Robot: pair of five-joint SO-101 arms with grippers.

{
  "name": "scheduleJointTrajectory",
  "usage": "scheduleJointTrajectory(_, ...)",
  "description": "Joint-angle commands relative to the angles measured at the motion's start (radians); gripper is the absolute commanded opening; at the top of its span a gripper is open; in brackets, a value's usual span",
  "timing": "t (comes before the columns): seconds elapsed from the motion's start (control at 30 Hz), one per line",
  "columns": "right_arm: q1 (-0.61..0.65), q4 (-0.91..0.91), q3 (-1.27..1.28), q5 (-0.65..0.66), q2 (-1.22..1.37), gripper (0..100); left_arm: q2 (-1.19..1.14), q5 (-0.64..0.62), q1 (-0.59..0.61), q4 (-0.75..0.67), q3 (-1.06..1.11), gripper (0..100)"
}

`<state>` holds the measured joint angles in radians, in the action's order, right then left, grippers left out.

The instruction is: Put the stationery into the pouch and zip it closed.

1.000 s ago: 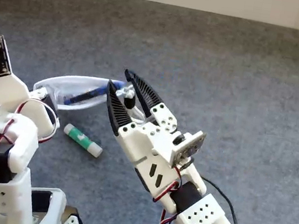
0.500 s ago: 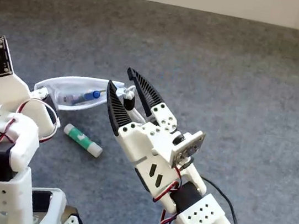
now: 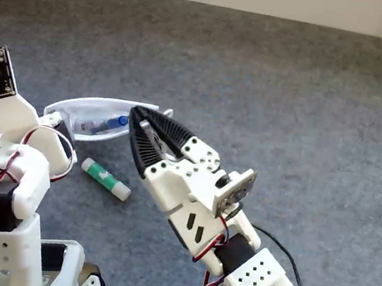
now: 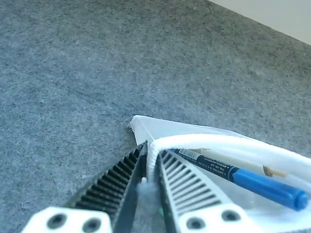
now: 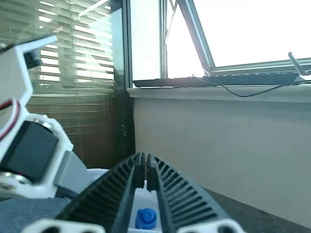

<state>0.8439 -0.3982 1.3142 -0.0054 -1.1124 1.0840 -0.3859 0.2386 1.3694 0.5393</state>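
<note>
On the grey carpeted surface the clear pouch [image 3: 88,116] lies between the two arms, mouth apparently unzipped. Blue pen [image 4: 243,177] is already inside, with a pale pencil-like stick next to it. Green-and-white glue stick [image 3: 105,179] is outside, on the surface just beside the pouch and close to the left arm's base.

Left end effector [image 4: 149,151] is clamped on the pouch's white rim near one corner, holding it. Right end effector [image 3: 136,114] sits at the pouch's other end with jaws together. The right wrist view shows the closed tips over the pen's blue cap, but whether they pinch the zipper pull can't be told.

Progress is roughly midway: some stationery is in, the glue stick is left to load, then the zip to close.
</note>
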Motion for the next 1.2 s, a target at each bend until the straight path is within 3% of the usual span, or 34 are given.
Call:
scheduleJointTrajectory(0.0,0.061,0.107,-0.018,0.006,0.001,0.4,0.021,0.011,-0.005,-0.031,-0.007,1)
scheduleJointTrajectory(0.17,0.061,0.314,-0.070,-0.008,0.008,0.4,0.024,0.011,-0.005,-0.029,-0.007,1)
scheduleJointTrajectory(0.43,-0.047,0.503,-0.226,-0.206,0.010,0.4,0.024,0.011,-0.005,-0.029,-0.007,1)
scheduleJointTrajectory(0.87,-0.008,0.552,-0.386,-0.206,0.025,0.4,0.024,0.011,-0.005,-0.028,-0.007,1)
scheduleJointTrajectory(1.17,0.024,0.661,-0.556,-0.206,0.366,0.4,0.024,0.011,-0.005,-0.028,-0.007,1)
